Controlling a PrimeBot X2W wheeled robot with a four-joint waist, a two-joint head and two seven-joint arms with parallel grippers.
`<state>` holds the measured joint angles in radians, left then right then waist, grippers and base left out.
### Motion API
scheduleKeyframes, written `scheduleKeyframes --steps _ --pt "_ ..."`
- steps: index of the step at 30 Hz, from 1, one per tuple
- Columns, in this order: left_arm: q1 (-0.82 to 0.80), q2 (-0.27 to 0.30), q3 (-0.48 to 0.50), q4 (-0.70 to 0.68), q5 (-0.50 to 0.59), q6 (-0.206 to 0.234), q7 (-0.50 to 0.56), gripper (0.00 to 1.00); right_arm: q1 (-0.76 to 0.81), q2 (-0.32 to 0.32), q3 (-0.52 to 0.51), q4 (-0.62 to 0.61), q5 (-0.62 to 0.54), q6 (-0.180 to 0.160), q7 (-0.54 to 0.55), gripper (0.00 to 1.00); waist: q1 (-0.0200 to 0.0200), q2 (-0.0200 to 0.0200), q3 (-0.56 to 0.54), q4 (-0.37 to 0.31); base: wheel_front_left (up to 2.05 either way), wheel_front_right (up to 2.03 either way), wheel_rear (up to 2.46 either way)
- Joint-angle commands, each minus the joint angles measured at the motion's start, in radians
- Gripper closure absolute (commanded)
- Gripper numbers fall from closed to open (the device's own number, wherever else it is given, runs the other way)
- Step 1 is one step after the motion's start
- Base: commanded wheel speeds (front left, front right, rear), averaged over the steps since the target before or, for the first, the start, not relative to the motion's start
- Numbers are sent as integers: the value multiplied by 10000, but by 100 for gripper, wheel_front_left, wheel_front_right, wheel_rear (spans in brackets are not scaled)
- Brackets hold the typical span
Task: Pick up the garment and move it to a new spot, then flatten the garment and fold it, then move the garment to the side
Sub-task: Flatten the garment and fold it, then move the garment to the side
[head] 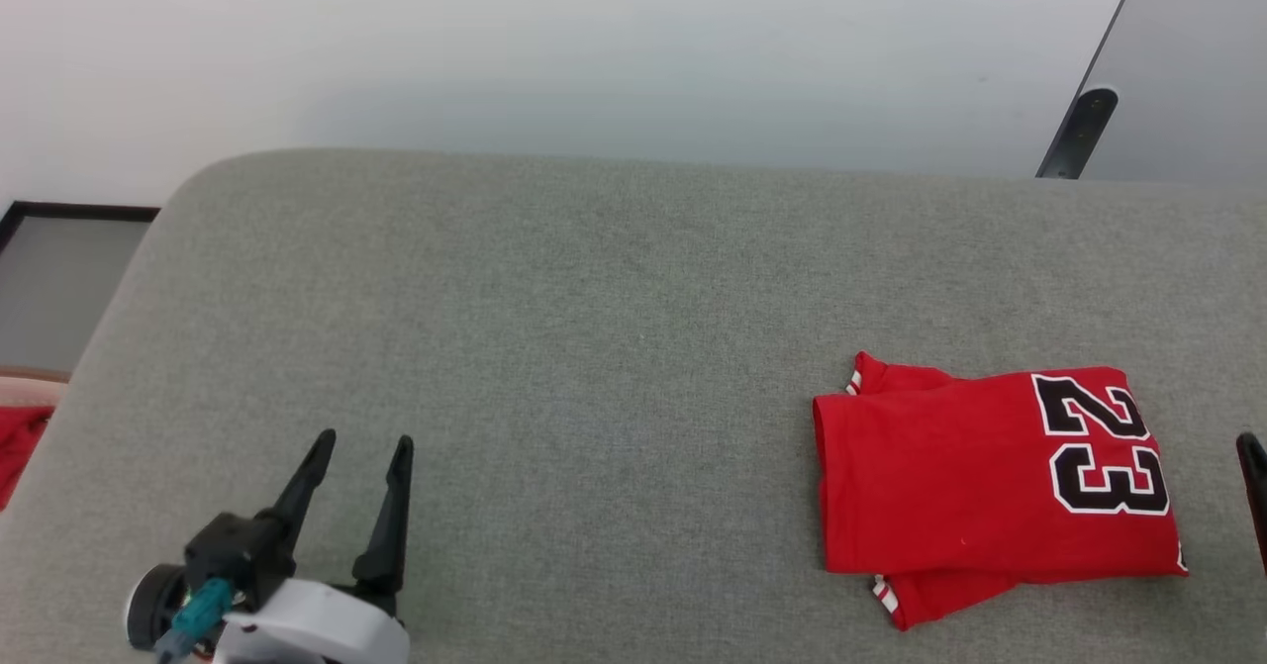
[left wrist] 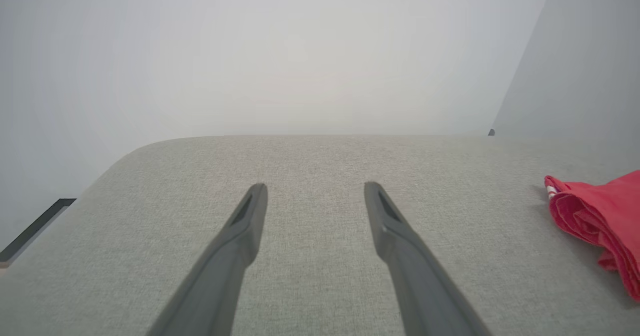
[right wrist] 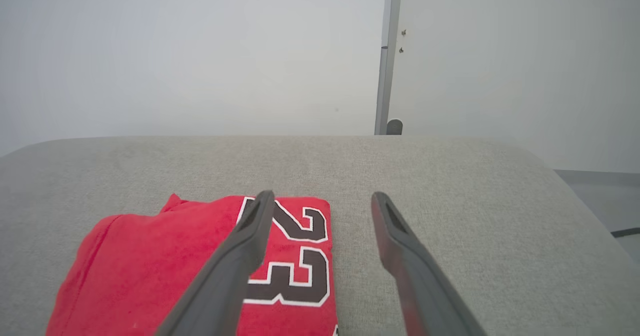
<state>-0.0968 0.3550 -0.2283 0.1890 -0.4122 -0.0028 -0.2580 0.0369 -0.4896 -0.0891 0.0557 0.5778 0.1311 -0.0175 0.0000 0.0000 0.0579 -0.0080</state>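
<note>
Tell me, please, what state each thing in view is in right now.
garment: folded, lying flat on the grey padded surface, number 23 facing up, ungripped.
left end effector: open, empty, apart from the garment.
right end effector: open, empty, near the garment's numbered end.

The scene is evenly and brightly lit, and shadows are kept faint. A thin shadow is seen beside the garment [left wrist: 600,216] at 3 o'clock of the left wrist view. The wall [left wrist: 300,50] is washed out and hazy in both wrist views. The fingers [left wrist: 227,266] of the left gripper [left wrist: 315,186] are rendered soft towards 6 o'clock.
</note>
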Motion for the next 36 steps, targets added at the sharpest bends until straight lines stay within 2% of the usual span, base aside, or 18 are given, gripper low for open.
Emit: scheduleKeyframes --steps 1,11,36 --pt "208 74 38 -241 47 100 36 0 223 125 -156 -161 -126 -8 35 0 0 0 52 6 0 0 0" --pt "620 189 36 -1256 2 396 369 0 580 495 -664 -750 -305 -8 385 0 0 0 193 18 0 0 0" --pt "686 236 -119 -1544 -173 580 499 0 428 485 -490 -898 -275 -8 701 0 0 0 248 7 0 0 0"
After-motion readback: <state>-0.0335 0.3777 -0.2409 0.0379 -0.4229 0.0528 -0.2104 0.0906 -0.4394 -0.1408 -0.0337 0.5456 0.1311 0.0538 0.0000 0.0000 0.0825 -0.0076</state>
